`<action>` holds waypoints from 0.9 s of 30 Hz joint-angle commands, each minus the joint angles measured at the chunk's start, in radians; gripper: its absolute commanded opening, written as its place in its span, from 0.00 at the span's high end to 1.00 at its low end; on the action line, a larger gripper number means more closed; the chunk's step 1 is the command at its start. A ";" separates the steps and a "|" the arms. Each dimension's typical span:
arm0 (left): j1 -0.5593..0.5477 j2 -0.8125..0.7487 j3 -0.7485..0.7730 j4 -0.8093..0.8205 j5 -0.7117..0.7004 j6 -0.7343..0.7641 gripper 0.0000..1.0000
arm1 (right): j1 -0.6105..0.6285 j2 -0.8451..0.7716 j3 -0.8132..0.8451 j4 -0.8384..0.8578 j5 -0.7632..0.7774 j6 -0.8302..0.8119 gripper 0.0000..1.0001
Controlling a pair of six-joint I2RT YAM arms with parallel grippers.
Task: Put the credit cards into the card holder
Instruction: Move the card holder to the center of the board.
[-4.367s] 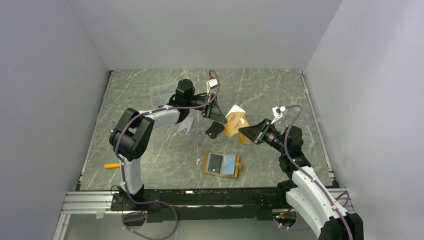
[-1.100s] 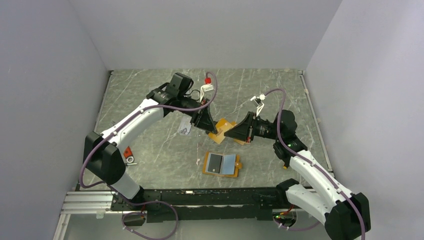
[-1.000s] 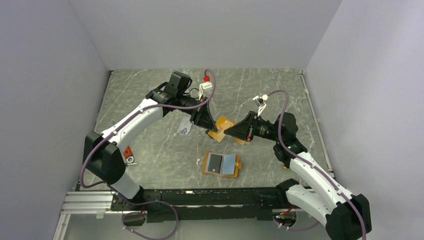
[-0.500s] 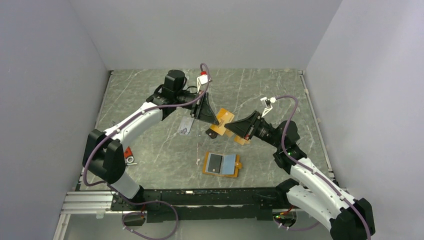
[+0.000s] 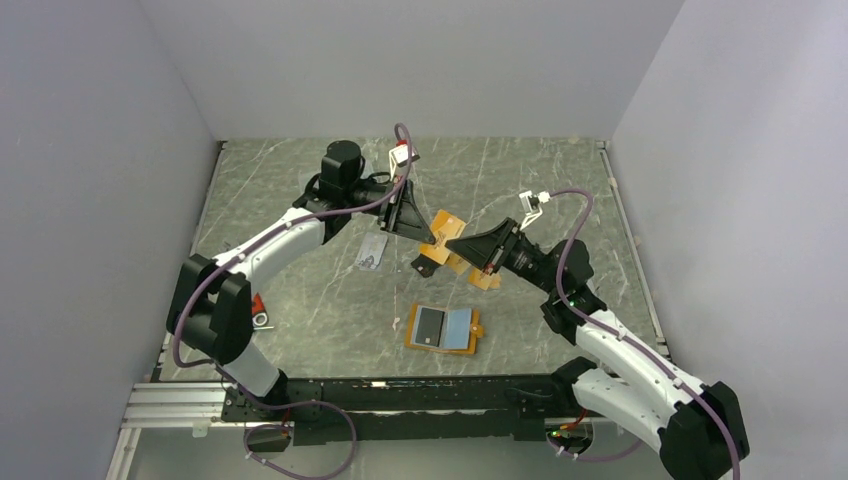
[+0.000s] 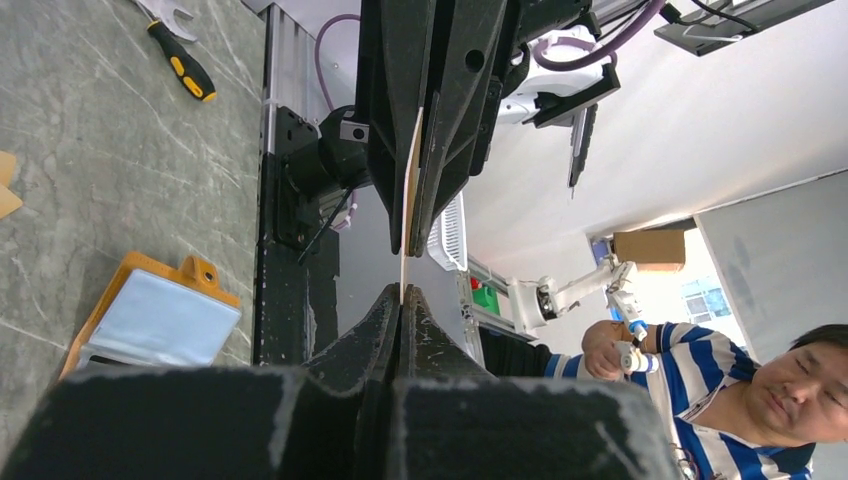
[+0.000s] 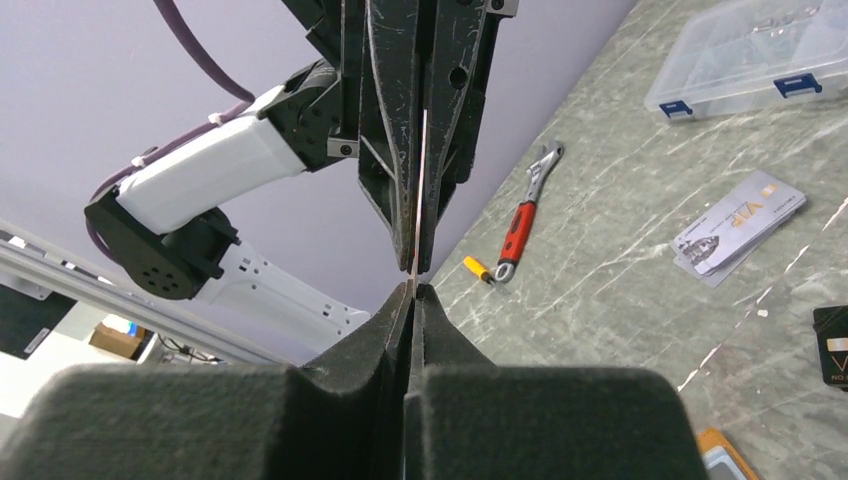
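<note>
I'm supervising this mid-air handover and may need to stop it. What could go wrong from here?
The left gripper and right gripper are both shut on one thin orange card in mid-air; uneven pulling could bend it or tug it free. After one releases, the other's edge grip might let it pivot and drop. The card holder lies open and unheld, so it may slide when a card is pushed in.

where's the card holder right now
The card holder lies open on the table, low centre in the top view, between the two arm bases and just nearer than the black card.
</note>
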 commanded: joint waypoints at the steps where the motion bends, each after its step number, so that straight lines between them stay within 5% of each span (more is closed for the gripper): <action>1: -0.004 0.004 0.001 0.042 -0.006 -0.006 0.96 | 0.021 0.016 0.037 0.062 0.004 0.001 0.99; 4: -0.003 0.002 0.008 -0.052 -0.026 0.060 0.93 | 0.021 0.009 0.037 0.036 0.010 -0.012 1.00; 7: -0.001 0.005 0.044 -0.255 -0.060 0.209 0.46 | 0.021 -0.031 0.054 -0.129 0.030 -0.075 1.00; 11: 0.023 0.009 0.068 -0.448 -0.105 0.391 0.25 | 0.017 -0.092 0.075 -0.485 0.081 -0.192 1.00; 19: 0.020 0.079 0.016 -0.715 -0.275 0.725 0.33 | 0.017 -0.229 0.004 -0.935 0.197 -0.243 1.00; 27: 0.015 0.237 -0.096 -0.682 -0.403 0.716 0.39 | 0.018 -0.290 -0.056 -1.070 0.228 -0.223 1.00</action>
